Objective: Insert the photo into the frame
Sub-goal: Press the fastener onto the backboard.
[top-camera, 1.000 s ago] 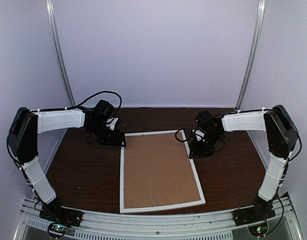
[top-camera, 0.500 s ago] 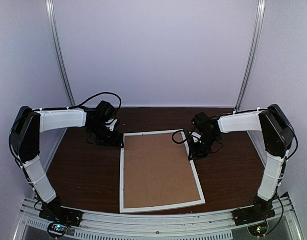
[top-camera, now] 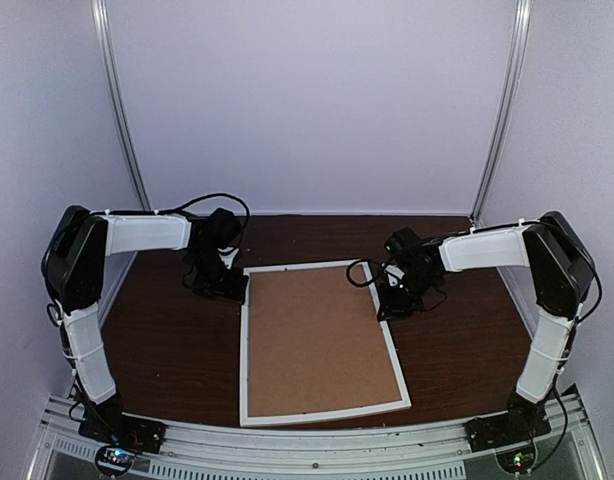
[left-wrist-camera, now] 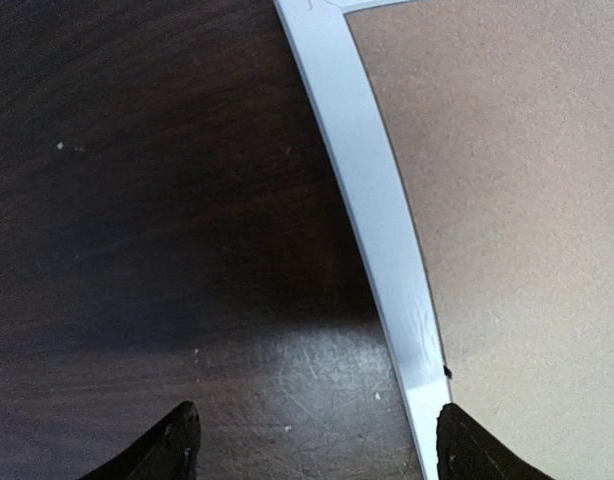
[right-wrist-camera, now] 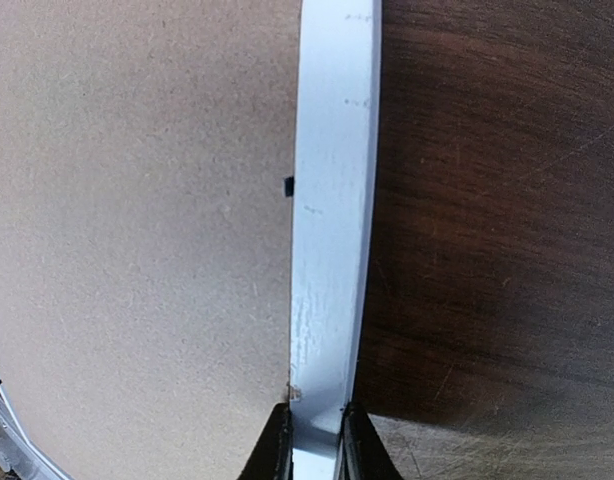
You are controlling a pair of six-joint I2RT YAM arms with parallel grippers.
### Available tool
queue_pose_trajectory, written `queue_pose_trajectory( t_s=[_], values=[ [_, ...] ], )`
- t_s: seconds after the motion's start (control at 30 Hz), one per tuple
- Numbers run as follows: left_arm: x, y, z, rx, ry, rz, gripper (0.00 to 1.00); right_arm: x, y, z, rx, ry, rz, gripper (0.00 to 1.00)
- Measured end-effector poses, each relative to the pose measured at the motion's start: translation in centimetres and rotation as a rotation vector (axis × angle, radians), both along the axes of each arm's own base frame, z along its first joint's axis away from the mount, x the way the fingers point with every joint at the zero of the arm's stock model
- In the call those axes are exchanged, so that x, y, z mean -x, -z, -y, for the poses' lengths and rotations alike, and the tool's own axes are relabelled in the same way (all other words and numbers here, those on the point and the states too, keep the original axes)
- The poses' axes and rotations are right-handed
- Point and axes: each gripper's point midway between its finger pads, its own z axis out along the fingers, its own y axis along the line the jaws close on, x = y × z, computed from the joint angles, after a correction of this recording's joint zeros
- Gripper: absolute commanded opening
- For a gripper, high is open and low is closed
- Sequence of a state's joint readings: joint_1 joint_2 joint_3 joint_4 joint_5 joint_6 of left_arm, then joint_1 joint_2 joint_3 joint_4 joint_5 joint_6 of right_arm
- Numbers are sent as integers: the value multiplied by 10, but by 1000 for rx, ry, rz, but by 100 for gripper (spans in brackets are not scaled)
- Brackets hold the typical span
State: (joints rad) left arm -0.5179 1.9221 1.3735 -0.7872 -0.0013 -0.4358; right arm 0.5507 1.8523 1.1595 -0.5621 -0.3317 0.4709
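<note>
- The white frame [top-camera: 244, 350] lay flat on the dark table [top-camera: 157, 340], filled by a brown backing board [top-camera: 317, 340]. The photo was out of sight, perhaps under the board.
- The right gripper [right-wrist-camera: 315, 440] had just narrowed from half open and pinched the frame's right rail.
- The left gripper [left-wrist-camera: 317, 450] stayed wide, straddling the left rail and holding nothing.
- With one rail gripped, the frame looked ready to be lifted or shifted.

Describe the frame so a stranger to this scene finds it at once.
Start at the dark wooden table. Flat in its middle lies the frame, a thin white rectangle. Unlike the brown board it surrounds, it is white; the right hand pinches its rail.
</note>
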Motion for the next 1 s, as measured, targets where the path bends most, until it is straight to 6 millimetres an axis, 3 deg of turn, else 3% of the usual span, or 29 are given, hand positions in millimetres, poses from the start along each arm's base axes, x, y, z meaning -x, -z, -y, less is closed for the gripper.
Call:
queue_pose_trajectory(
  t_s=[0.27, 1.0],
  values=[
    [-1, 14, 6, 7, 6, -44, 82, 0, 0, -1, -1, -1, 0, 6],
    [-3, 18, 10, 14, -2, -64, 82, 0, 0, -1, -1, 2, -1, 6]
  ],
)
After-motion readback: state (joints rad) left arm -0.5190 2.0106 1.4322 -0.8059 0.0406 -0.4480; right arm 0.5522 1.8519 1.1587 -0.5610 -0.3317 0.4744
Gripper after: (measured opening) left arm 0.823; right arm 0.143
